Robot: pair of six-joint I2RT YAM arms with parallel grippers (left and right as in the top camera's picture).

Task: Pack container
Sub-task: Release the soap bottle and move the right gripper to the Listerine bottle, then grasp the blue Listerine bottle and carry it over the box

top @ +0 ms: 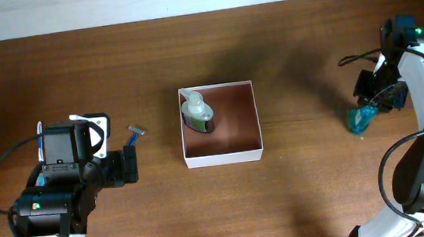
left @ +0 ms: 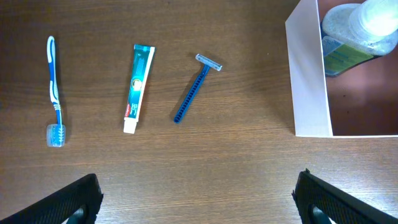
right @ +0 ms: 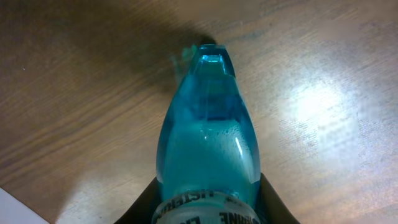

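The container [top: 224, 157], a square white box with a reddish-brown inside, sits mid-table and holds a clear bottle with a white cap [top: 196, 112] in its far left corner. It shows in the left wrist view [left: 309, 81] with the bottle [left: 354, 31]. My right gripper [top: 376, 101] is shut on a blue mouthwash bottle [top: 360, 119] at the far right, filling the right wrist view [right: 208, 143]. My left gripper [left: 199, 199] is open and empty, left of the container, near a blue razor [left: 194, 90].
In the left wrist view a toothpaste tube [left: 138, 87] and a blue toothbrush [left: 55, 93] lie on the wooden table left of the razor. The razor's head also shows overhead [top: 136, 132] beside the left arm.
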